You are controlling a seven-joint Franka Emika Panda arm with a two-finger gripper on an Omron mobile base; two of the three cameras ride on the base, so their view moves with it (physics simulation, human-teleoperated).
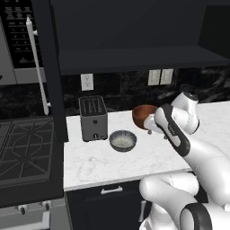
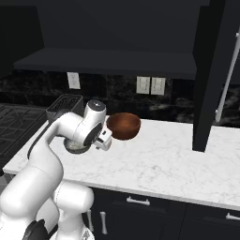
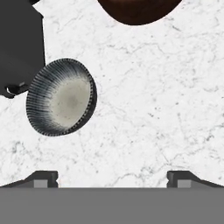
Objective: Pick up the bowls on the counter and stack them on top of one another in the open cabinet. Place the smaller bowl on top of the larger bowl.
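Fingers (image 3: 45, 178) spread wide, holding nothing, above white marble worktop (image 3: 144, 113). Deep glossy reddish-brown bowl (image 3: 139, 10) straight ahead; small grey speckled bowl (image 3: 61, 97) off to view-left.

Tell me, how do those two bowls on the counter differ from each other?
The larger bowl is glossy reddish-brown, while the smaller bowl is grey with a pale speckled inside. The larger bowl is wider and deeper; the smaller bowl is shallow with a ribbed outer wall. The smaller bowl sits nearer the counter's front edge, the larger bowl farther back. Both are round, upright and empty.
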